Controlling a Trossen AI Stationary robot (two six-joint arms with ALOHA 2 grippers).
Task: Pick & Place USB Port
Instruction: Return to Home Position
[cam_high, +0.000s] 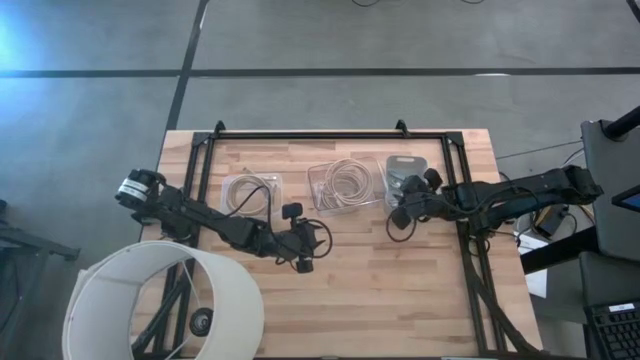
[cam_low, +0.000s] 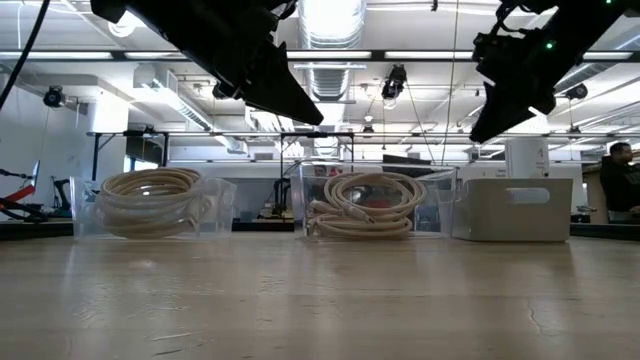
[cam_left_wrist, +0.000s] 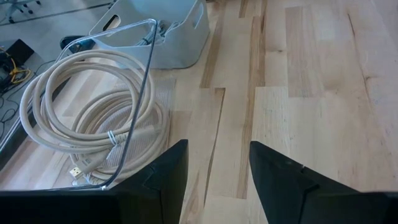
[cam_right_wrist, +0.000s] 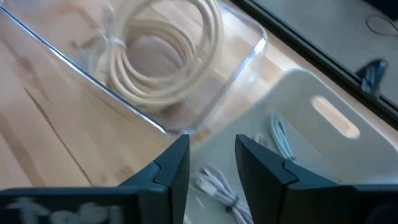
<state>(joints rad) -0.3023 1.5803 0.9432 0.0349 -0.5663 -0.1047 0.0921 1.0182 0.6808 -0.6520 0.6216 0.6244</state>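
Since the white charger cables (cam_right_wrist: 219, 185) already lie loose in the bottom of the white bin (cam_low: 510, 215), the sorting looks done to me, and what is in hand is the retreat: both arms have to get back to their rest pose.

From overhead, the white bin sits right of centre in the frame, at the right end of a row of three containers. Beside it is a clear bin (cam_low: 440, 200) holding a coiled beige cable (cam_low: 365, 205), and further left a second clear bin (cam_low: 215, 205) holds another beige coil (cam_low: 150, 200).

The right gripper (cam_right_wrist: 211, 146) hangs over the near edge of the white bin, its two fingers apart with nothing between them; through its own camera the cables show directly beneath. The left gripper (cam_left_wrist: 219, 152) is at the centre of the overhead frame, below the two clear bins and above bare wooden table (cam_high: 400, 300). Its fingers are likewise spread and empty. From table height both arms appear only at the top of the picture, well clear of the bins.

I would guess the next move asks for little finesse: each arm lifts and folds back toward its own side of the table. The right one should rise before it swings, so it does not clip the white bin's rim or drag a cable out.
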